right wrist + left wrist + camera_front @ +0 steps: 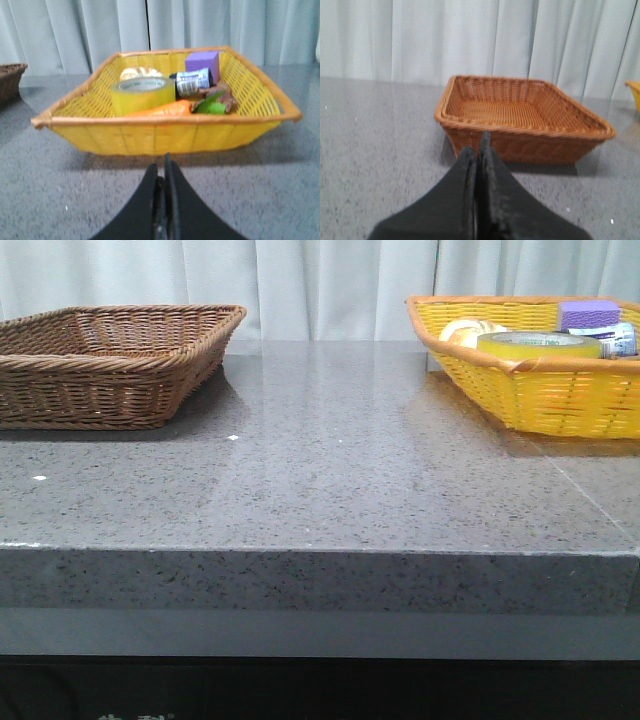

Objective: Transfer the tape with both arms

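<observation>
The yellow tape roll [540, 344] lies flat in the yellow basket [560, 400] at the back right of the table. In the right wrist view the tape [142, 95] sits in the basket's near left part, beside a carrot. My right gripper [161, 167] is shut and empty, over the table just short of the yellow basket [165, 137]. My left gripper [477, 145] is shut and empty, over the table just short of the brown wicker basket [530, 137]. Neither gripper shows in the front view.
The brown basket [110, 390] at the back left is empty. The yellow basket also holds a purple block [202, 62], a small labelled can [192, 82], an orange carrot [160, 108], a green piece [210, 106] and a cream roll [465, 332]. Curtains hang behind.
</observation>
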`<state>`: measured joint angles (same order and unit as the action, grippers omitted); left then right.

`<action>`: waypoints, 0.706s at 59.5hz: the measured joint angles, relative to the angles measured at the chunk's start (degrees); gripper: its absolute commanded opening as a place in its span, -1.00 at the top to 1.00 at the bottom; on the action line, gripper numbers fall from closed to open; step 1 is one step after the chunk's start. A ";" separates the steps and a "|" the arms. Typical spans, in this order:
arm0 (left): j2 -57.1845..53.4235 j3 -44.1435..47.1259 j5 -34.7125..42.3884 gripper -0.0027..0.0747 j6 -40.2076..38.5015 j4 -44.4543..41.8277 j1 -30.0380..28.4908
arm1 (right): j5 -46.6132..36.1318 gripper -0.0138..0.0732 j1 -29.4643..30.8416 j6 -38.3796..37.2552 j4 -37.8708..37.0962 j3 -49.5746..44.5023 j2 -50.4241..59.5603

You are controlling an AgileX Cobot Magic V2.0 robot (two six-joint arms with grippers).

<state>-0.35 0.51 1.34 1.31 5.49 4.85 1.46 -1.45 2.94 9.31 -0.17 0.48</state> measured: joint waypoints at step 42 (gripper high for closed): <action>21.44 -40.84 -36.36 0.98 0.00 0.10 0.00 | 28.59 0.84 0.00 0.00 0.00 36.97 -20.59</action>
<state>21.09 -40.33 -35.03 1.31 5.59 4.85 30.06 -1.45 2.94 9.31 36.81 -20.11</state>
